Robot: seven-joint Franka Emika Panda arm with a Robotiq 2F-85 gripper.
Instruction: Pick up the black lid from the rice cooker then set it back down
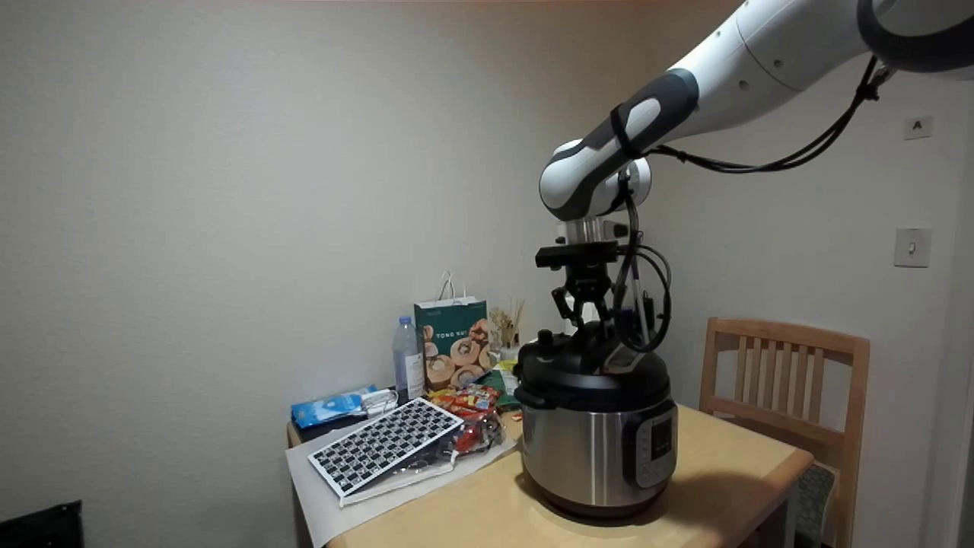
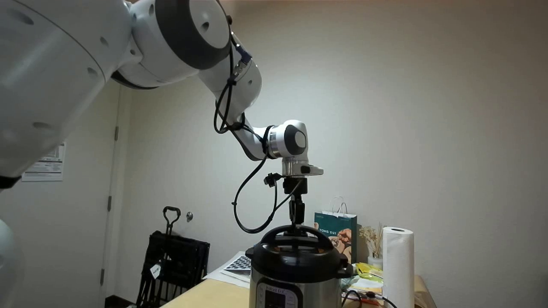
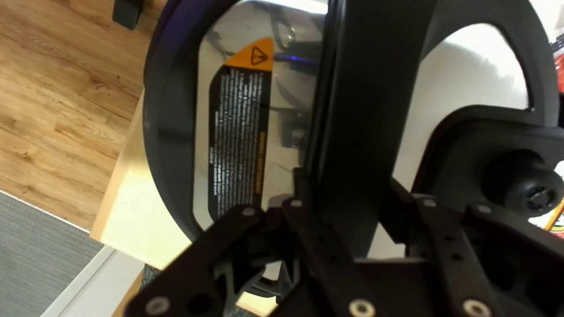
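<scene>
One black lid (image 2: 295, 262) | under gripper (image 3: 348, 192), handle (image 3: 374, 88) between fingers (image 3: 302, 187) | clamped or loose: cannot tell

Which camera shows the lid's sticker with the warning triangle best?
The wrist view: it looks down on the warning label up close, showing its triangle and white print. Both exterior views show the black lid, but I can't make out the label.

rice cooker (image 2: 319, 295): base cut off in an exterior view | warning label (image 3: 240, 138): text too small
</scene>
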